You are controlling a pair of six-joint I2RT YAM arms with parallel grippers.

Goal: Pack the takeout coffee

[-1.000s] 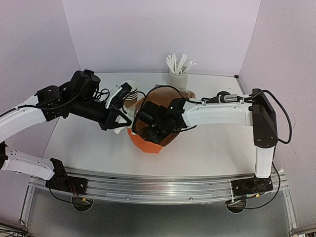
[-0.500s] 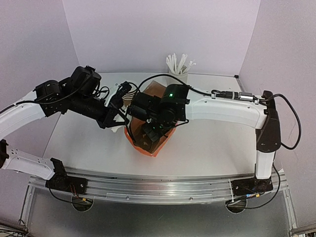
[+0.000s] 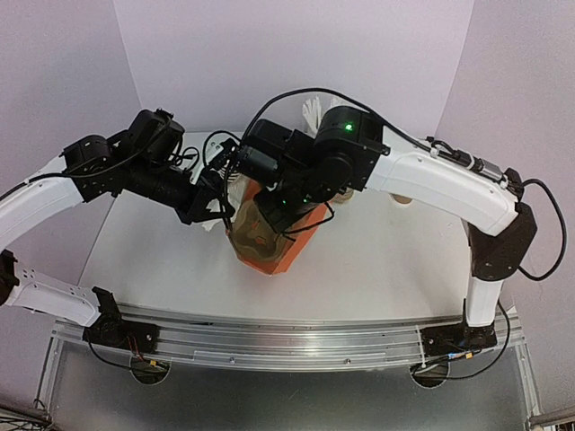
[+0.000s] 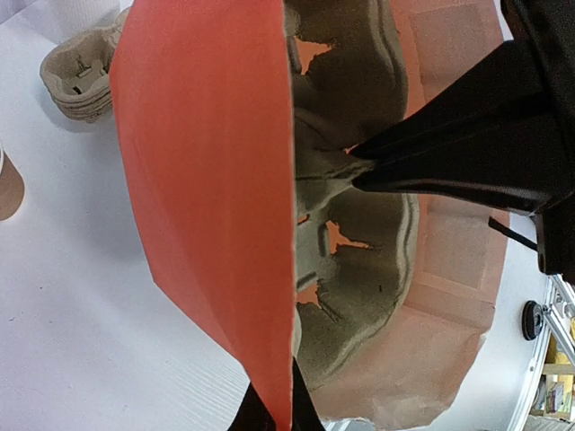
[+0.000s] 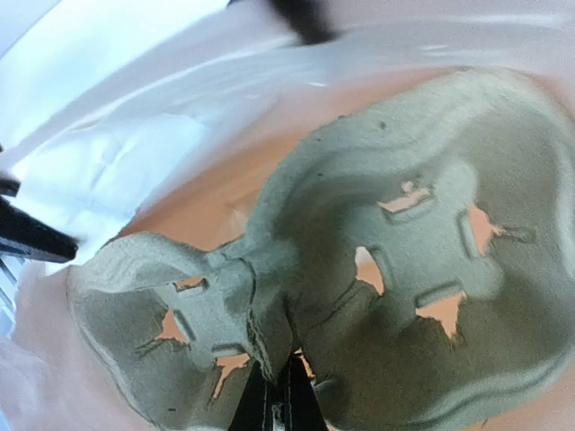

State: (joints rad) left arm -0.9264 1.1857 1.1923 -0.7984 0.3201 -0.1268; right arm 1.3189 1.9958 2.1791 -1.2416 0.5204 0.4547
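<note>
Since a second ago, the right arm has been lifted and swung leftward, and the bag (image 3: 265, 244) has stayed standing on the table (image 3: 386, 260).

From above, the bag is seen nearest, orange outside and brown inside. Its left rim is pinched by the left gripper (image 3: 218, 199), whose fingers are pressed together on the paper. The left wrist view confirms this, with the orange wall caught between the closed tips at the bottom edge.

The right arm is bent down into the bag's mouth, and its tips are masked from above by the wrist. The wrist cameras supply what is hidden there. A grey pulp carrier (image 5: 359, 251) is held inside the bag, and the right gripper (image 5: 274, 406) is clamped on its central ridge.

Farther off, a stack of carriers (image 4: 79, 76) and the edge of a brown cup (image 4: 7, 189) are shown by the left wrist view and, partly, from above. White sticks (image 3: 312, 108) by the back wall are shown only from above.

The coffee cannot be placed. The brown cup may be it, but its top is cut off.
</note>
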